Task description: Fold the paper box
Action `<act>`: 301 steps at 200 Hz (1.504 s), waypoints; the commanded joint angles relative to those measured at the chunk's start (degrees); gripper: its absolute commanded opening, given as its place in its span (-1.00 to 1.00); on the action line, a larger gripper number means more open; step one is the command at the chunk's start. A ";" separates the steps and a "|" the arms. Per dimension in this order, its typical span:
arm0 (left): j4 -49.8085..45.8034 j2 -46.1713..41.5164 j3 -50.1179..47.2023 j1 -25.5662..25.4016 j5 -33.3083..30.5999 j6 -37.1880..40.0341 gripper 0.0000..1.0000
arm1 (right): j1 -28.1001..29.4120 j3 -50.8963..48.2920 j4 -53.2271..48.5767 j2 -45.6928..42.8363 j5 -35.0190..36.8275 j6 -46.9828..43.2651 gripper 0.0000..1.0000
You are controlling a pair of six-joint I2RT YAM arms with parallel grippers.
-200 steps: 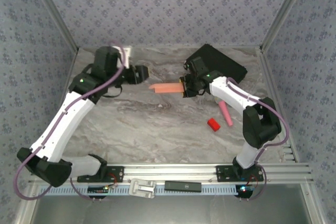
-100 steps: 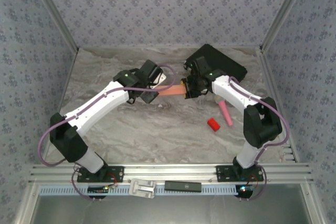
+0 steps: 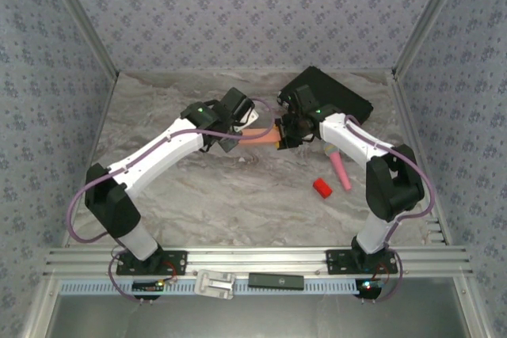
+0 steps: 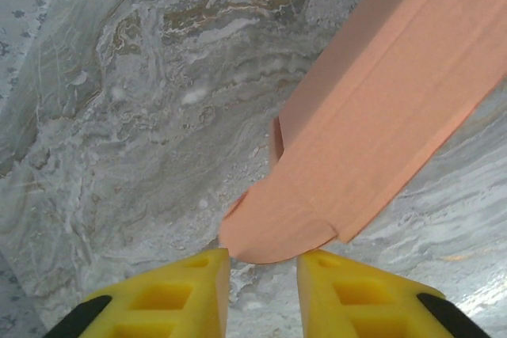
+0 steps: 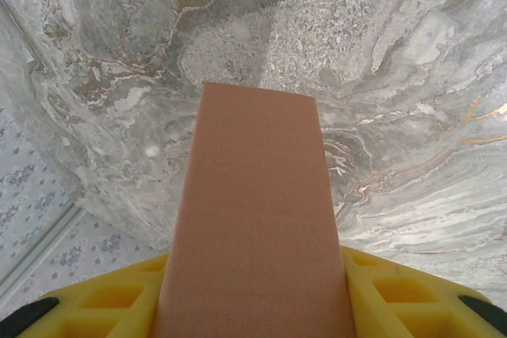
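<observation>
The paper box [image 3: 259, 135] is a long salmon-orange cardboard sleeve held level above the marble table, between the two arms. My right gripper [image 3: 279, 134] is shut on its right end; in the right wrist view the box [image 5: 257, 219] runs out from between the yellow fingers [image 5: 372, 279]. My left gripper [image 3: 249, 126] is at the box's left end. In the left wrist view the box's rounded end flap [image 4: 273, 231] lies just past the fingertips, and the left gripper [image 4: 263, 263] stands open with a narrow gap and bare table showing in it.
A black case [image 3: 329, 100] lies at the back right, behind the right arm. A small red block [image 3: 322, 187] and a pink stick [image 3: 341, 170] lie on the table [image 3: 198, 195] right of centre. Patterned walls close in the left, right and back sides.
The left arm has come down to the box's left end, and its jaws have narrowed. The right gripper has kept hold of the box in place.
</observation>
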 commanded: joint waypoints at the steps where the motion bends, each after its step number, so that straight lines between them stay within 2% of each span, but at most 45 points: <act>1: -1.61 0.92 1.96 -0.79 0.82 -0.56 -0.42 | -0.10 1.03 -0.14 0.25 -1.60 1.12 -0.05; 15: -1.27 0.53 1.38 -1.06 0.70 -0.88 -0.29 | -0.31 0.94 0.14 0.34 -1.82 1.29 -0.06; 69: -0.22 1.07 1.01 -1.15 0.38 0.77 -0.24 | -0.48 0.76 1.19 0.71 -2.87 1.90 -0.06; 153: -1.02 -0.05 0.81 -0.99 -0.56 -4.15 -0.49 | -0.82 0.48 1.88 0.72 -3.22 2.34 -0.06; 195: -2.33 0.95 3.72 -0.25 3.41 -7.39 -0.80 | -0.39 0.93 2.01 1.18 -3.34 2.68 -0.07; 221: -3.98 1.30 6.15 0.57 7.51 -10.70 -0.75 | -0.51 0.95 1.80 1.25 -2.79 2.60 -0.07; 301: -6.69 2.97 9.37 1.13 11.44 -16.70 -0.72 | 0.57 1.22 3.88 2.56 -3.13 4.22 -0.07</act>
